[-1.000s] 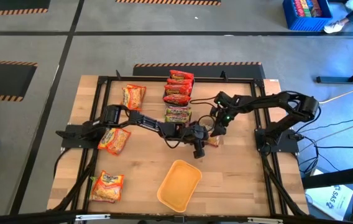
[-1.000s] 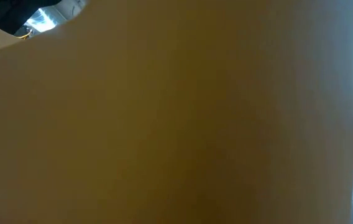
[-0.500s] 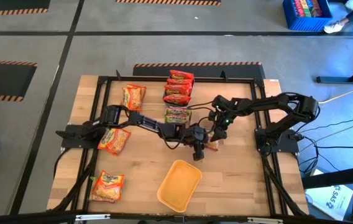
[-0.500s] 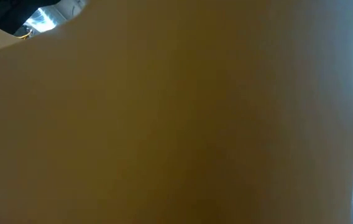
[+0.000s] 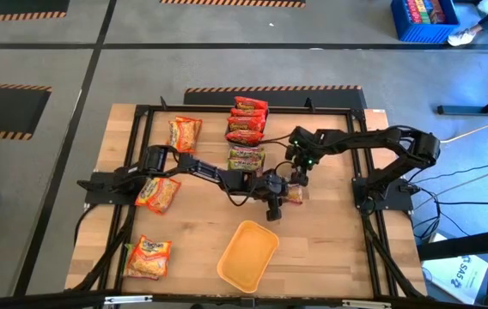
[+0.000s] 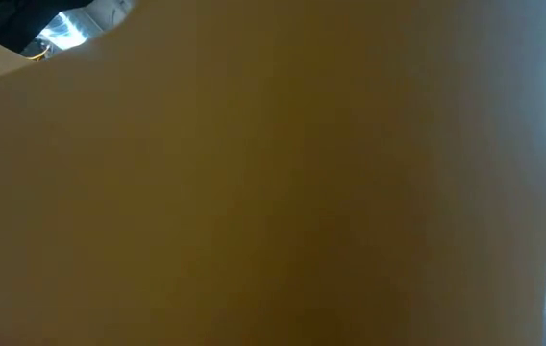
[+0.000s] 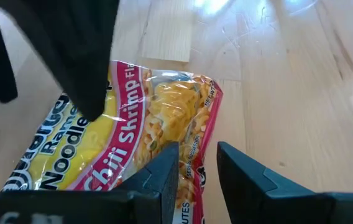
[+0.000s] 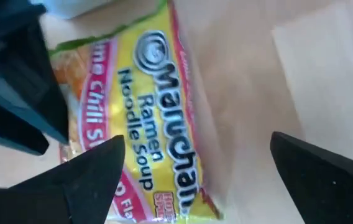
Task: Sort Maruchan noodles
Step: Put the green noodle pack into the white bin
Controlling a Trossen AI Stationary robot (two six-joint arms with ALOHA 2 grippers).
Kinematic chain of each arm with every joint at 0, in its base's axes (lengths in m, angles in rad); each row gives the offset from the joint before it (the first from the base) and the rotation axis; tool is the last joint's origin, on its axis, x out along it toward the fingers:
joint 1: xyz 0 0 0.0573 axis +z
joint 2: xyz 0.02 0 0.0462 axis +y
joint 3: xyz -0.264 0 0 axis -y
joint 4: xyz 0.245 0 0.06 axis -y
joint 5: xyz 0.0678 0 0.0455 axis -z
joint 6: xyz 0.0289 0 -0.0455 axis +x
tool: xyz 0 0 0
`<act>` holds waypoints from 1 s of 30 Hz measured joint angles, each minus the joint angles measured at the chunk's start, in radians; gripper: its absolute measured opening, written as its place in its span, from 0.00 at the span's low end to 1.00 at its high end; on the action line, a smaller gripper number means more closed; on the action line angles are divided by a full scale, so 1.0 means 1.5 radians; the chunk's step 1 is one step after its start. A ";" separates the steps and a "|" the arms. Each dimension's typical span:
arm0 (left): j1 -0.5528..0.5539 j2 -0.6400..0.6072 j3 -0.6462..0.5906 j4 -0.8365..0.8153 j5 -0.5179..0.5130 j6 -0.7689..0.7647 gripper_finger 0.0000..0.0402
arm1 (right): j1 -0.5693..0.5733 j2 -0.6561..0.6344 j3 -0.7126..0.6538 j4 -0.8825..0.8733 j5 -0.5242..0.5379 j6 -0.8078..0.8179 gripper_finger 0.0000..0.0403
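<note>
1. Three orange crinkly plastic noodle packets [image 5: 160,192] lie on the left of the wooden desk [image 5: 330,240].
2. The left pincer [image 7: 196,163] stands part open at the edge of a yellow-and-pink chili shrimp noodle packet [image 7: 127,134] mid-desk.
3. Several red and green packets [image 5: 247,129] line the far side; one orange-yellow plastic tray [image 5: 247,254] sits near.
4. The right pincer [image 8: 195,168], spread wide, hovers over it; the thin edge grip may slip.

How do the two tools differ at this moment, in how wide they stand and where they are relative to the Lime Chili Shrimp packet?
The left tool has its fingers close together, at the edge of the Lime Chili Shrimp packet; the right tool stands wide open, its fingers straddling the packet without gripping it. Both meet over the same packet at mid-table.
</note>
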 joint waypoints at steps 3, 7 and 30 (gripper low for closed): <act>0.000 0.000 0.000 0.000 0.000 0.000 0.26 | -0.001 0.009 -0.005 0.017 -0.074 -0.026 0.96; 0.000 0.000 0.000 0.001 0.002 0.000 0.26 | -0.001 0.046 -0.021 0.065 -0.086 -0.033 0.96; -0.002 0.000 0.000 0.003 0.007 0.000 0.26 | -0.017 0.113 -0.027 0.085 -0.302 -0.011 0.95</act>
